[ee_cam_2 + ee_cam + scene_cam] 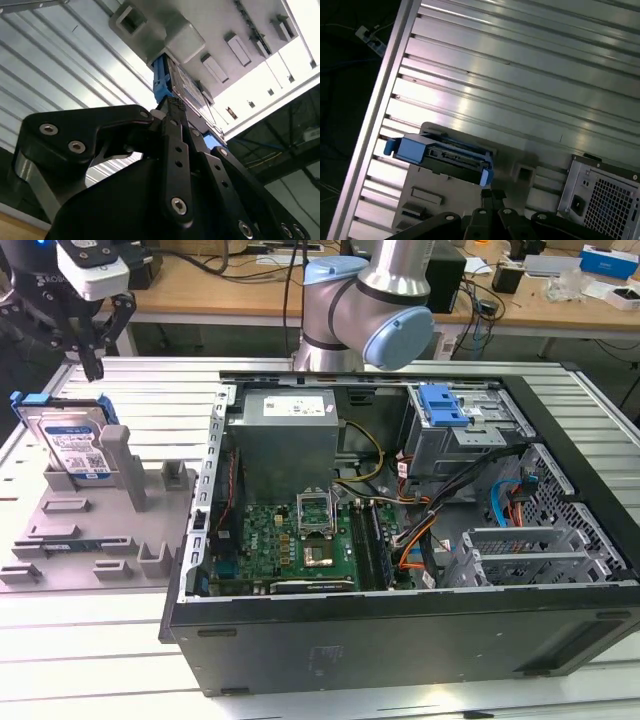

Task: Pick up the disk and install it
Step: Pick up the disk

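Blue plastic frames the disk [72, 440] in the exterior view. It stands on edge, label facing out, in a grey holder [90, 530] on the ribbed metal table [90, 650], leaning beside a grey post [115, 460]. The gripper [96, 365] hangs above it, with clear air between the tips and the carrier's top edge. Its jaws look drawn together with nothing between them. Well off to one side of the jaws lies the open computer case [400, 640], with its grey power supply [285, 435] and a small blue latch [443, 405].

In the second wrist view the gripper [172, 106] reads as one black bar, both sides meeting. The disk [161, 85] sits just beyond the tips, edge-on in the holder [170, 30].

In the first wrist view the gripper [491, 194] points at the holder [415, 175]. It is close beside the disk [445, 155], nearer its blue corner than its middle. I can't tell from here whether they touch.
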Available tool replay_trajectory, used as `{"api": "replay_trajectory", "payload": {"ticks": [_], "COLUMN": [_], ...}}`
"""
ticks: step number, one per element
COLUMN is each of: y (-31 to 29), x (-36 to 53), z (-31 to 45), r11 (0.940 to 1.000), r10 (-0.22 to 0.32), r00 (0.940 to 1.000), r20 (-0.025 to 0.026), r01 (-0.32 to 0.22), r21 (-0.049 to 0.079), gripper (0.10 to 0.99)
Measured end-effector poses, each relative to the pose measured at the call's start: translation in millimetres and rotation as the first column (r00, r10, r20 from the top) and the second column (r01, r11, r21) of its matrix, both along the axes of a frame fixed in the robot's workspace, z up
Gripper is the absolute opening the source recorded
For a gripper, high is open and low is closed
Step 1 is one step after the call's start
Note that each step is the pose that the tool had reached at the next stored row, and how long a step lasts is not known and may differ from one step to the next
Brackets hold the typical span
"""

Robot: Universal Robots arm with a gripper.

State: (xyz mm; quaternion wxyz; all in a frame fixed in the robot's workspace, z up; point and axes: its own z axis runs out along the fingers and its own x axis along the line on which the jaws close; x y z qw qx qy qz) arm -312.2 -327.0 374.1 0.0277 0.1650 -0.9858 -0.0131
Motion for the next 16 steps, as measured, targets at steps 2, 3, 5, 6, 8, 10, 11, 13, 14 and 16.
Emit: {"api": "replay_trajectory", "payload": {"ticks": [2, 3, 5, 6, 8, 10, 11, 13, 14, 16], "y": [0.0, 0.0, 0.0, 0.1, 0.3, 0.3, 0.3, 0.3, 0.3, 0.3], "x": [0.0, 0.0, 0.0, 0.0, 0.0, 0.0, 0.0, 0.0, 0.0, 0.1], "z": [-0.9, -1.5, -2.9, -3.4, -4.4, -4.7, -4.9, -5.5, -5.7, -6.0], "r11": [0.9994, 0.9982, 0.9937, 0.9916, 0.9851, 0.98, 0.977, 0.9699, 0.9653, 0.9549], "r10": [0.035, 0.059, 0.112, 0.129, 0.172, 0.198, 0.213, 0.243, 0.261, 0.297], "r00": [0.9994, 0.9982, 0.9937, 0.9916, 0.9851, 0.9801, 0.9771, 0.9699, 0.9651, 0.9547], "r20": [0.0002, 0.0004, 0.0009, 0.0012, 0.0023, 0.006, 0.0095, 0.0174, 0.0216, 0.0237], "r01": [-0.035, -0.059, -0.112, -0.129, -0.172, -0.198, -0.213, -0.243, -0.26, -0.296], "r21": [-0.001, -0.003, -0.005, -0.006, -0.011, -0.013, -0.015, -0.017, -0.019, -0.02], "gripper": [0.235, 0.294, 0.416, 0.416, 0.482, 0.482, 0.482, 0.482, 0.482, 0.482]}}
